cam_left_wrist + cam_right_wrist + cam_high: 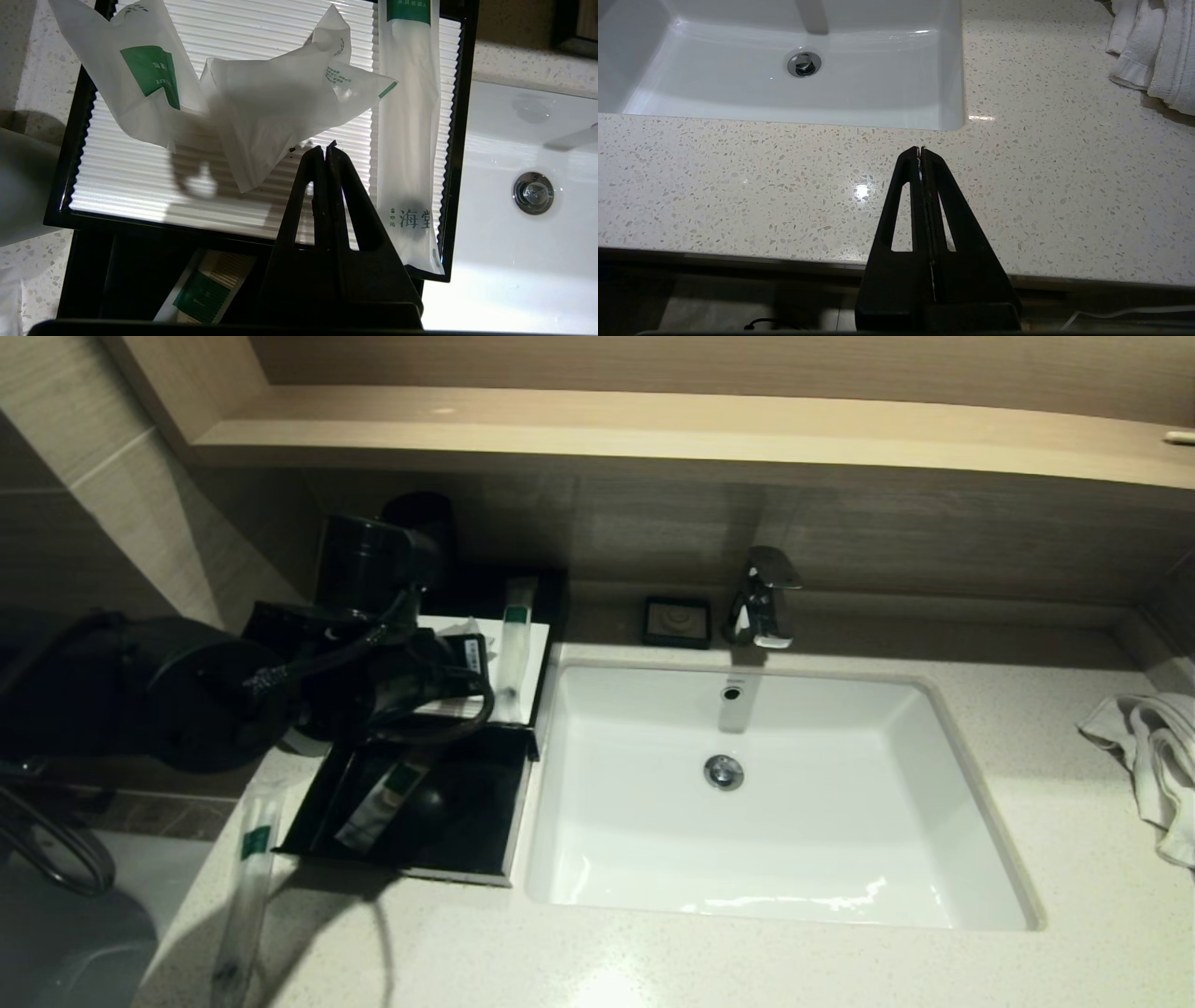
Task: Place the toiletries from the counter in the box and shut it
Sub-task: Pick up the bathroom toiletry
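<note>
Now, as we see it:
Left end effector (325, 148): we see it over the box's white top panel, its fingers pressed together with nothing between them; the arm reaches in from the left in the head view.
Right end effector (920, 149): we see it parked above the bench's front edge, jaws closed and empty.
Box (516, 793): it stands on the bench (738, 186) just left of the basin (775, 859), with its drawer pulled out toward us.
Packet in drawer (378, 803): we count one, with a green band, lying inside the open drawer.
Packet on top panel (409, 140): a long slim one lies along the panel's edge nearest the basin.
White sachets (261, 102): crumpled with green marks, they rest on the ribbed panel, just beyond the left fingertips.
Packet on bench (247, 887): one long slim packet lies on the bench left of the drawer, near the bench edge.
Towel (1153, 756): bunched at the far right of the bench.
</note>
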Tool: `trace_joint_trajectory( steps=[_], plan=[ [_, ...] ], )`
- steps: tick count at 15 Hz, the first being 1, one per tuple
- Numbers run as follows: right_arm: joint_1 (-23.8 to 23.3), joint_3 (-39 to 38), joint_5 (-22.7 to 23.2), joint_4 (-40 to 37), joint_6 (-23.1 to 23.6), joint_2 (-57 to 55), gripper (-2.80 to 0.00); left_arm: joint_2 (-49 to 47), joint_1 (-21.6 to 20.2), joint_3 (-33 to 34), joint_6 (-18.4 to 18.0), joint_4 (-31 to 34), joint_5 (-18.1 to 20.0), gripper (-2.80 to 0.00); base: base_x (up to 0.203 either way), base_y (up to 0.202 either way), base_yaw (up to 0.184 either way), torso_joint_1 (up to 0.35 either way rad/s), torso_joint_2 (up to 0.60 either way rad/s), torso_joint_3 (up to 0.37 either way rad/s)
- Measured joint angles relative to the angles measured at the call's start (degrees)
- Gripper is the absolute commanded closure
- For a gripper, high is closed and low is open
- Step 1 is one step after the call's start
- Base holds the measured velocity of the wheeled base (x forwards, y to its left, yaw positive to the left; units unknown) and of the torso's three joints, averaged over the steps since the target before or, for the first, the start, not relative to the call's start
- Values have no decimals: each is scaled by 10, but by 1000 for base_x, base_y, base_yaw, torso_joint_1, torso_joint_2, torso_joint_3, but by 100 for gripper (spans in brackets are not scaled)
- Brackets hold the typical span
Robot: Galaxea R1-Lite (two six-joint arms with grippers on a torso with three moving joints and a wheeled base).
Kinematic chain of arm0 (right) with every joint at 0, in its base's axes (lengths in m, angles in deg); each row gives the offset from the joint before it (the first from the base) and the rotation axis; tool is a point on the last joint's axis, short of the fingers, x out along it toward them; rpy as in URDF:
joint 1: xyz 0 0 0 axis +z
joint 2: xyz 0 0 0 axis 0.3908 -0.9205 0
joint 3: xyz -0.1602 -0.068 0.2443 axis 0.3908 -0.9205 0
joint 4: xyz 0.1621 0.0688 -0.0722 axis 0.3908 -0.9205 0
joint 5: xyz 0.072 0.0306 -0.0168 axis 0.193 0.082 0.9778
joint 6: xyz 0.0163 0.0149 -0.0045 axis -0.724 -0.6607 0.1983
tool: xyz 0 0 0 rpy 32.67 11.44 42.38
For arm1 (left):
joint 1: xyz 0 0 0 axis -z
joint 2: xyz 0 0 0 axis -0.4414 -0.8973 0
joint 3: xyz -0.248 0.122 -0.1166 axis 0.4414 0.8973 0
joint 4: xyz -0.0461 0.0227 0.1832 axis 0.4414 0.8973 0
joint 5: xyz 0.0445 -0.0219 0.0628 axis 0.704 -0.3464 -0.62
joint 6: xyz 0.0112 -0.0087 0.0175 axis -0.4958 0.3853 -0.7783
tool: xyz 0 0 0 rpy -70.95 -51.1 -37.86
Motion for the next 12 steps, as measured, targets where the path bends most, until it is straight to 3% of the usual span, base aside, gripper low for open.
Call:
trace_joint_trajectory(
  steps=[1,12],
  plan=[
    [0,0,0,0,0,0,0,-5,-1,-3,0,-3,-2,-280,0,0,0,0,0,0],
    [0,0,0,0,0,0,0,-25,-2,-20,-2,-55,-22,-280,0,0,0,0,0,0]
  ],
)
